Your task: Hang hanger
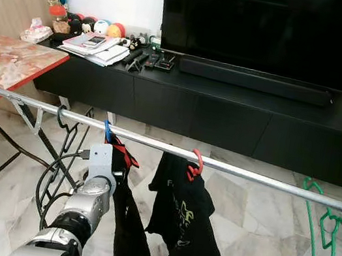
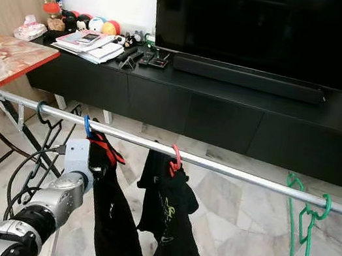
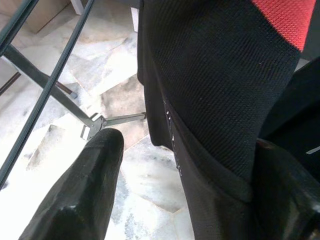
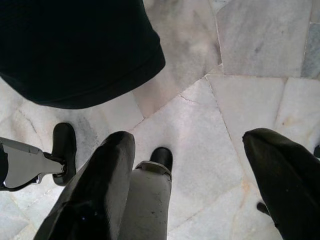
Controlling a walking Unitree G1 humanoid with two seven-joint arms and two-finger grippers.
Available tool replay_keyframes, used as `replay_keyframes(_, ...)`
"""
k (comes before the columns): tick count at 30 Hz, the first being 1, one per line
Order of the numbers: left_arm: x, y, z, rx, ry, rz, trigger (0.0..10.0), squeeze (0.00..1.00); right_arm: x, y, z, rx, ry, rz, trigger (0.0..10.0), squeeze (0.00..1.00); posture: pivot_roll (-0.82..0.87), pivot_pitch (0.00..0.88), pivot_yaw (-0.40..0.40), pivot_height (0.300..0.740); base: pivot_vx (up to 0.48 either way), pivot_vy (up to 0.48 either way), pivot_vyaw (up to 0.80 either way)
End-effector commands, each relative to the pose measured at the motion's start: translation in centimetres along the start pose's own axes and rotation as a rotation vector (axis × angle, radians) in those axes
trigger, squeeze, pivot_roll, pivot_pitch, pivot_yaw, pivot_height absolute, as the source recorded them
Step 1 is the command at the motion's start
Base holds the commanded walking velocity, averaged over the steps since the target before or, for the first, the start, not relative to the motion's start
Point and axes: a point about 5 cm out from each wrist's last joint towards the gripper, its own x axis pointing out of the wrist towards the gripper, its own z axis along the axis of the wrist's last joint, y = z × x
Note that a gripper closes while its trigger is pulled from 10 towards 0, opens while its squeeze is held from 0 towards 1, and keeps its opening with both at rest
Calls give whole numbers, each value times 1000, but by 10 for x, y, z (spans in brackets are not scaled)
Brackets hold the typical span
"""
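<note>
A metal rail crosses the view at chest height. A blue-hooked hanger on it carries a black and red garment. Beside that, a red-hooked hanger holds a black T-shirt. A bare dark hanger hangs further left, and green hangers hang at the right end. My left arm reaches up under the blue hook. My left gripper is open, with the black and red garment hanging between its fingers. My right gripper is open, low over the floor.
A long black TV console with a TV and soundbar stands behind the rail. A marble-topped table is at the left. The rack's legs and feet rest on the marble floor.
</note>
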Motion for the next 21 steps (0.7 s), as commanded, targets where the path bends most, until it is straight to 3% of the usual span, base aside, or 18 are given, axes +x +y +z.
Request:
replay_keyframes(1,1,-4,5,-8,-5,-19,0,0,0,2,-2,-2,8,7,10000,0,4,19,39,740,0,0,0)
replay_keyframes(21,1,-13,-3,0,25,-66,0,0,0,1,-2,-2,8,6,10000,0,1,37,35,740,0,0,0)
